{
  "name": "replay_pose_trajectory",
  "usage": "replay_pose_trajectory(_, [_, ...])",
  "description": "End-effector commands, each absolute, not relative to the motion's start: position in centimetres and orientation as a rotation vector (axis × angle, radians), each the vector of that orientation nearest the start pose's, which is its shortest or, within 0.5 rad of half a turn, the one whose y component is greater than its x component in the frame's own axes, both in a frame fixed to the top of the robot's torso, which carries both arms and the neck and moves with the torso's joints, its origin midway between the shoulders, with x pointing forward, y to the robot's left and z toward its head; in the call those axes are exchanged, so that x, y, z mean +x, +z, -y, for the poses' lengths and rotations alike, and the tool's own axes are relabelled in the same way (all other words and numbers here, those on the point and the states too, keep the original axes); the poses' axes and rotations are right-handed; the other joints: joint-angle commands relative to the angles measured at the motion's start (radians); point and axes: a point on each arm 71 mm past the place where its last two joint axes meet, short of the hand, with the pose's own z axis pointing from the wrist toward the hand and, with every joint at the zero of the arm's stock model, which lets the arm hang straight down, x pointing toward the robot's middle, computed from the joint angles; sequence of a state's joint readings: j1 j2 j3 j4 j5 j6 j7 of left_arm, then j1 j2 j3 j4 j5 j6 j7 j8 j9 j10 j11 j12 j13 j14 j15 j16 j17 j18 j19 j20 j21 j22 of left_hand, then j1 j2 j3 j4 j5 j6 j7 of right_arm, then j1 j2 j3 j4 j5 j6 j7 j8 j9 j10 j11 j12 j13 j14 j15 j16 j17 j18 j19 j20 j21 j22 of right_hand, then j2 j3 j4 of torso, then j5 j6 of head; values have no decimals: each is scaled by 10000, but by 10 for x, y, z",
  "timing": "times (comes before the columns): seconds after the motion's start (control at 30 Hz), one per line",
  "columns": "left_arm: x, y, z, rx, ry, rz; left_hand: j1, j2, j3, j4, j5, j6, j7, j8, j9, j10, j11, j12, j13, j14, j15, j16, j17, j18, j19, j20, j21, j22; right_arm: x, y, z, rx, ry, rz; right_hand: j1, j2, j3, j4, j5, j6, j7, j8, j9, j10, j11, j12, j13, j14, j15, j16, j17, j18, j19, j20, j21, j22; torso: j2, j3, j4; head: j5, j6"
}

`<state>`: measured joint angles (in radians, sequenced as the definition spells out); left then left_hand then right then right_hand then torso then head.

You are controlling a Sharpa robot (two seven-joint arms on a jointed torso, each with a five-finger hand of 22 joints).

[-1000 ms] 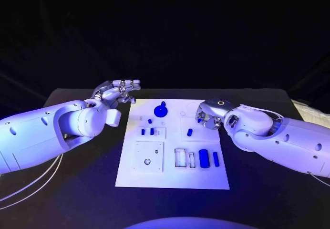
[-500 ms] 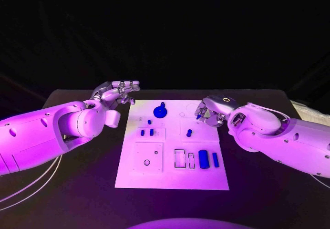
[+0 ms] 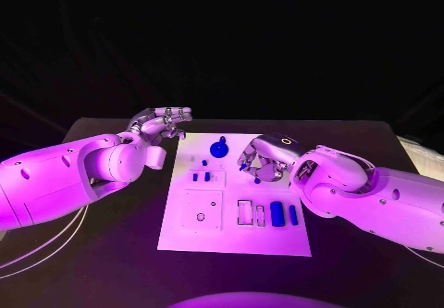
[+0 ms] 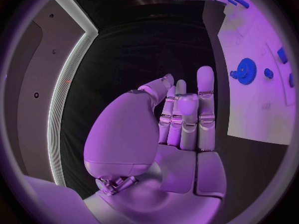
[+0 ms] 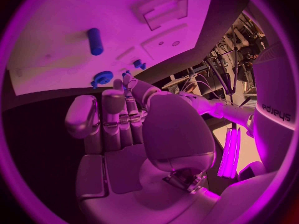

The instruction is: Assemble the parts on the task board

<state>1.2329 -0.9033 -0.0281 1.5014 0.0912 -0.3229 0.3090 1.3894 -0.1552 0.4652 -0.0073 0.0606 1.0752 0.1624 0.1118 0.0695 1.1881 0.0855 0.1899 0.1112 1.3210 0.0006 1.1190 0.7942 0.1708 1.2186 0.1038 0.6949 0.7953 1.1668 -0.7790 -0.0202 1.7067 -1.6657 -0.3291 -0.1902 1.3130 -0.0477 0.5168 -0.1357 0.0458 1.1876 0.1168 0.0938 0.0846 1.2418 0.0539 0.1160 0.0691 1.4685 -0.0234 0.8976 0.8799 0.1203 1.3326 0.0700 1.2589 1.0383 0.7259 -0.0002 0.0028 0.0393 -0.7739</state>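
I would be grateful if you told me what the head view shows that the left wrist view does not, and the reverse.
Head view: the whole board, with a blue cylinder near its near end, and the right hand over its middle. Left wrist view: the left hand from the palm side, holding nothing. Both: the blue gear at the board's far end.

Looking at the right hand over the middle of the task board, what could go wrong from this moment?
1. The right hand is well above the task board, over small blue parts; its fingers could knock one away if it comes down.
2. The hand hides the parts beneath it in the head view, so alignment may be misjudged.
3. The blue gear lies just beyond it and could be bumped.
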Motion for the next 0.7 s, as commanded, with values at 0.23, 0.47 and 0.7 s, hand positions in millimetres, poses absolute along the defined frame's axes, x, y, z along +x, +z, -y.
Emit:
replay_pose_trajectory(0.23, [499, -165, -243, -12523, -14768, -13808, 7, 127, -16, -28, -16, -30, -2, 0, -13, -62, -3, 34, 4, -8, 5, -43, -17, 91, 14, -24, -62, -29, 419, -183, 84, -4461, 8439, -16051, -61, 50, 6, 69, 52, 40, 55, -52, 16, -33, 26, -38, -10, 184, -39, 77, 11, -147, -3, 47, 64, 8, -6, -31, -3, 271, -98])
replay_pose_trajectory(0.47, [494, -163, -232, -12445, -15087, -14032, 2, 128, -27, -28, -17, -28, -4, 4, -12, -73, -2, 37, 5, -14, 8, -47, -26, 95, 5, -22, -90, -52, 415, -198, 71, -4727, 8643, -16503, -68, 65, 10, 81, 51, 35, 58, -57, 16, -36, 30, -42, -10, 183, -37, 90, 18, -148, -3, 49, 72, 19, -10, -69, 1, 332, -138])
replay_pose_trajectory(0.7, [491, -162, -223, -12395, -15279, -14173, 2, 128, -27, -28, -17, -28, -4, 4, -12, -73, -2, 37, 5, -14, 8, -47, -26, 95, 5, -22, -90, -52, 414, -211, 62, -4790, 8683, -16752, -77, 86, 15, 99, 51, 25, 64, -65, 15, -45, 36, -49, -11, 180, -33, 92, 11, -147, -10, 52, 75, 16, -5, -50, -6, 475, -218])
